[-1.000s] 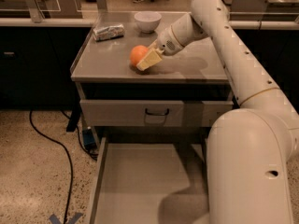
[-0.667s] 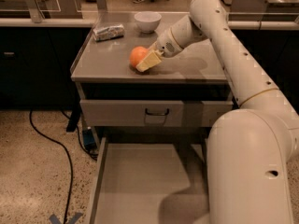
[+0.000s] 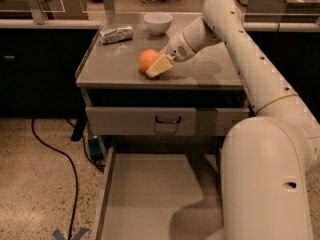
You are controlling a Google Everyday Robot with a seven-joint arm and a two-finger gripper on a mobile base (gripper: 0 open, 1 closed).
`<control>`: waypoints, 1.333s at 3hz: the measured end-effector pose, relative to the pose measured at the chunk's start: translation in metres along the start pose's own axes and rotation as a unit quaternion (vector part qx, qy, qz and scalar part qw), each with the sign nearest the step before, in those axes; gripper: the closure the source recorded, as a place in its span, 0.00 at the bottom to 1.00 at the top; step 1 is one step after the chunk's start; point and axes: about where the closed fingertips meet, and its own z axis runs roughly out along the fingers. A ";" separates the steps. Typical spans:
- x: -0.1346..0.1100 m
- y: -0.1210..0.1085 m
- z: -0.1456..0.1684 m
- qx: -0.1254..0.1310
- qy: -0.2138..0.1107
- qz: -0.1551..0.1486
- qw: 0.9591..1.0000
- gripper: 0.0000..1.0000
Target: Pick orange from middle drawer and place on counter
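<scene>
The orange (image 3: pixel 147 59) rests on the counter (image 3: pixel 112 64), near the middle of its front half. My gripper (image 3: pixel 159 65) is at the orange's right front side, touching it, low over the counter top, with the arm reaching in from the right. The middle drawer (image 3: pixel 150 194) is pulled out below, and its bare grey floor holds nothing. My arm's large white body (image 3: pixel 265 179) covers the drawer's right part.
A white bowl (image 3: pixel 158 22) and a silvery wrapped packet (image 3: pixel 116 34) stand at the back of the counter. A shut drawer front with a black handle (image 3: pixel 167 120) sits under the top. A black cable (image 3: pixel 65 159) runs over the speckled floor at left.
</scene>
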 end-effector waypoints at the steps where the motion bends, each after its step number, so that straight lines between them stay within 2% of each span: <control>1: 0.000 0.000 0.000 0.000 0.000 0.000 1.000 0.59; 3: 0.000 0.000 0.000 0.000 0.000 0.000 1.000 0.11; 4: 0.000 0.000 0.000 0.000 0.000 0.000 1.000 0.00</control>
